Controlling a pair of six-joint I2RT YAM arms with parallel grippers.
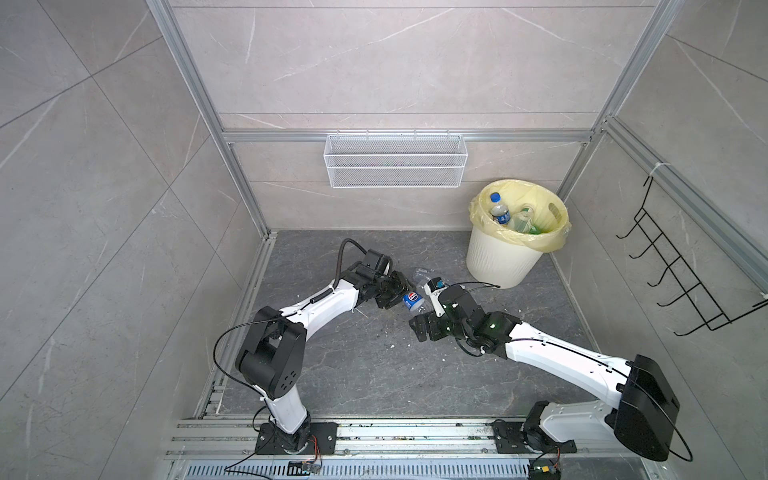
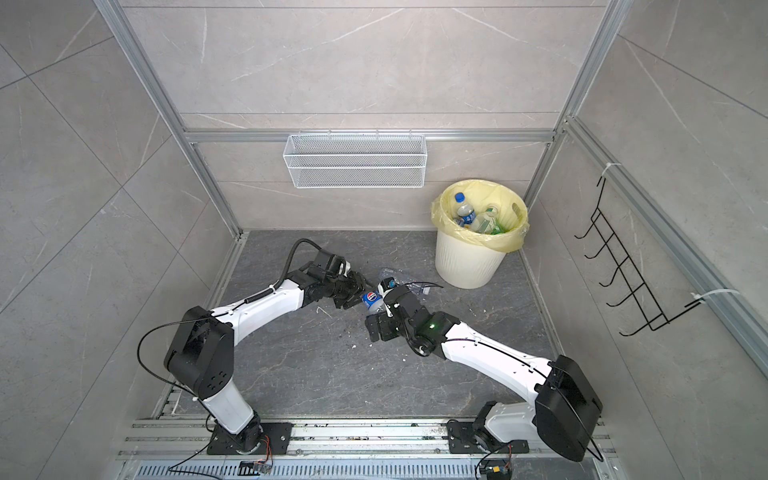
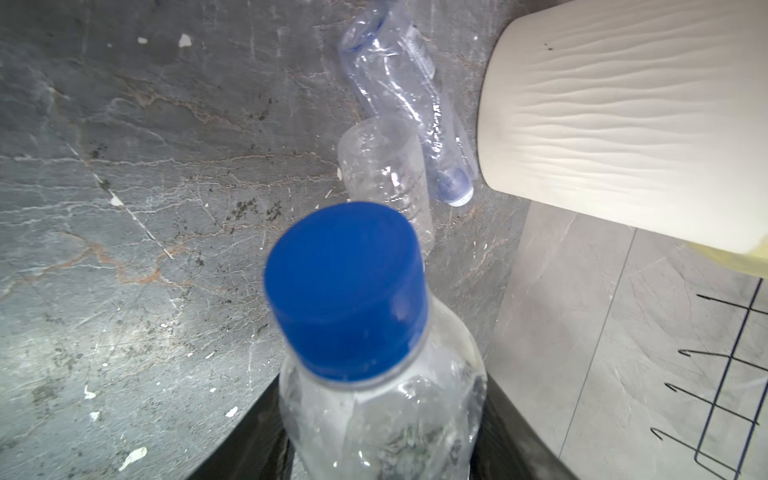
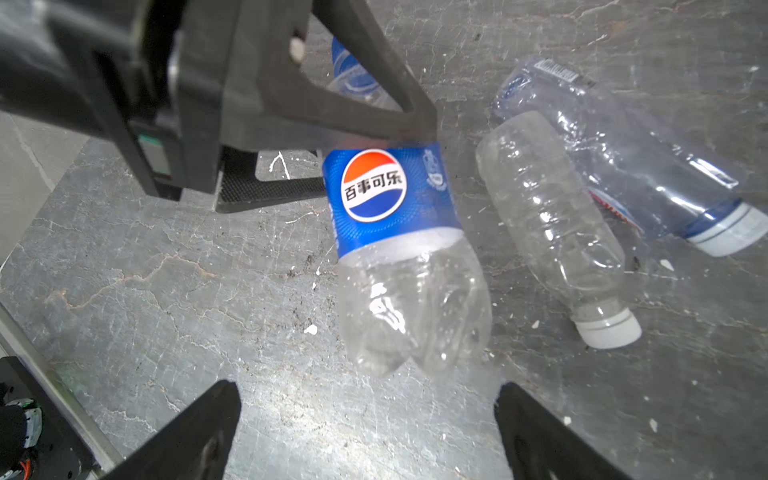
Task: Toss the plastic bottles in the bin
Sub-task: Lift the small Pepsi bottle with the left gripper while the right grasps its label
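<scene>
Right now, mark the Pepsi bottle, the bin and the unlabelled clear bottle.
Pepsi bottle [image 4: 374,187]: right wrist view, on its blue label.
bin [image 1: 498,257]: in a top view, on its ribbed outer wall.
unlabelled clear bottle [image 4: 548,216]: right wrist view, mid-body.

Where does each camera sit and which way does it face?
Top views: overhead, looking down on left arm, right arm and the bin.
Left wrist: looks along the Pepsi bottle clamped in the left gripper toward a clear bottle, a bluish bottle.
Right wrist: looks down past the open right gripper.
Shared: both wrist views show all three bottles.
</scene>
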